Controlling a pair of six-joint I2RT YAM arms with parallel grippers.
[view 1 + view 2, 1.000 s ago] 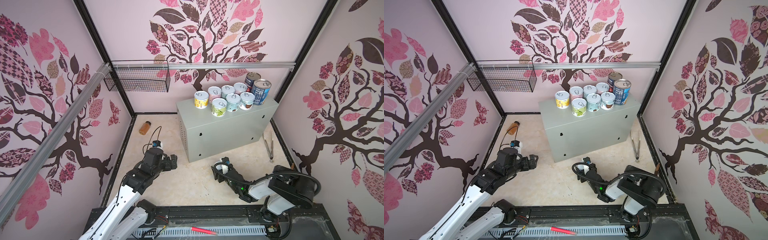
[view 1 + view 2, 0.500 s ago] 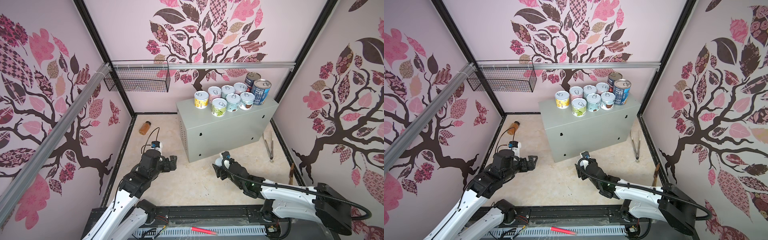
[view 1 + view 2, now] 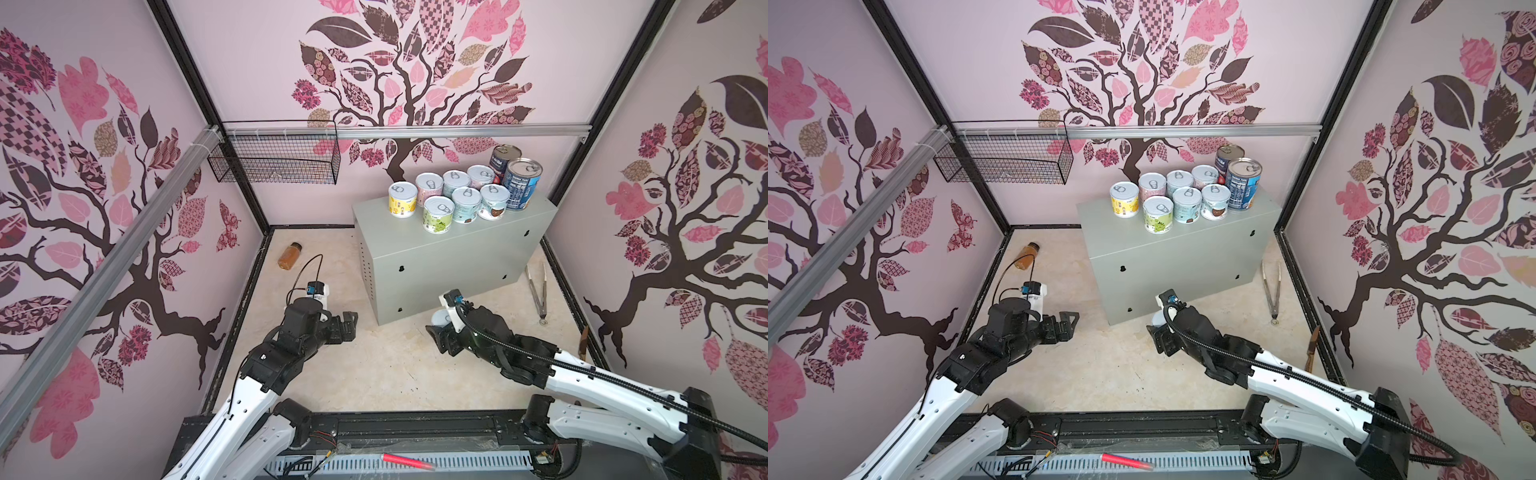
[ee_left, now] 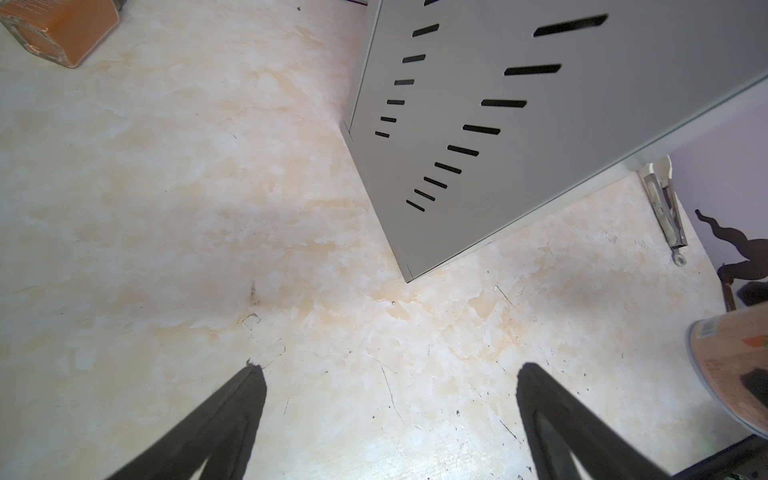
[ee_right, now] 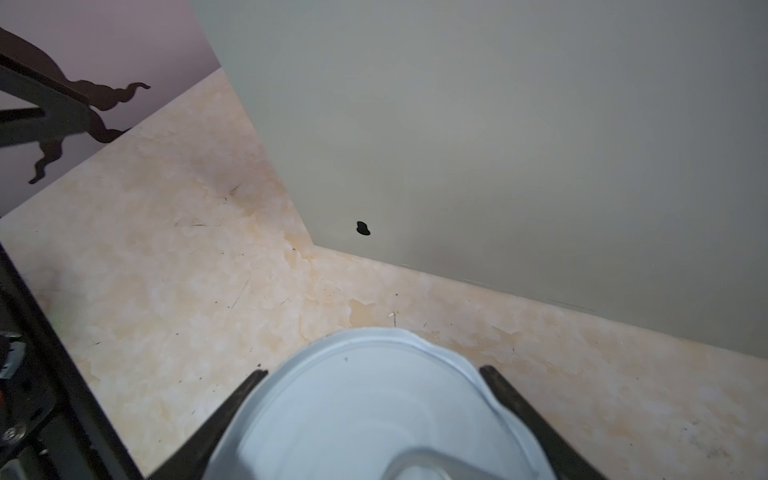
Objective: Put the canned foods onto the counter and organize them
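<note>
right gripper [image 5: 372, 370] is clamping a short can [image 5: 374, 419] by its sides, jaws partly spread, one finger on each flank. The can's white lid is facing up toward the right wrist view, so its axis is running roughly vertical; can't tell how much it's tilting. It's held up, just in front of the counter [image 3: 457, 257], near the left front corner; it's clear of the floor [image 4: 208, 208].

nine cans [image 3: 466, 203] are standing upright on the counter top, lids up, bunched toward the right rear: seven short ones in two rows, two tall ones [image 3: 521, 183] at the right end.

left gripper [image 4: 390, 370] is hovering over bare floor, jaws spread wide, gripping nothing, pointing toward the counter's slotted side.
</note>
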